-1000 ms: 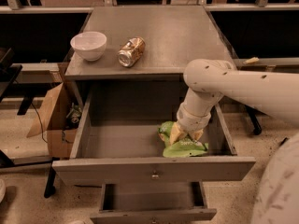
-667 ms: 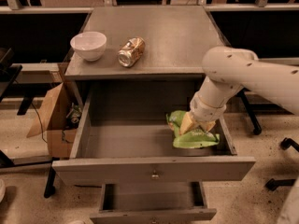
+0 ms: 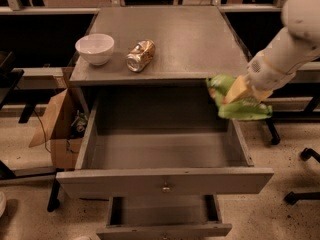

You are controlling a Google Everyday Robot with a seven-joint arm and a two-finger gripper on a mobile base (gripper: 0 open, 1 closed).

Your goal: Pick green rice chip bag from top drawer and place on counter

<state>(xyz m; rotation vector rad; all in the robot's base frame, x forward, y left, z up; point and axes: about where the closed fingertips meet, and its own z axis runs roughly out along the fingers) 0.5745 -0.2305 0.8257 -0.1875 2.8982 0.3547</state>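
The green rice chip bag (image 3: 239, 105) hangs in the air at the right, above the top drawer's right wall and just below the counter's front right corner. My gripper (image 3: 239, 90) is shut on the bag's upper part; the white arm reaches in from the upper right. The top drawer (image 3: 165, 180) is pulled wide open, its small knob on the front, and its grey floor is bare. The counter (image 3: 195, 39) is the flat grey top behind it.
A white bowl (image 3: 95, 48) and a crushed gold can (image 3: 140, 55) stand on the counter's left front. A narrower lower drawer (image 3: 165, 224) is partly open below. A cardboard box (image 3: 57, 129) is on the floor at the left; chair wheels (image 3: 305, 156) are at the right.
The gripper has lifted the bag out of the drawer's right front part, up and to the right, to just under counter height. The drawer floor is now bare.
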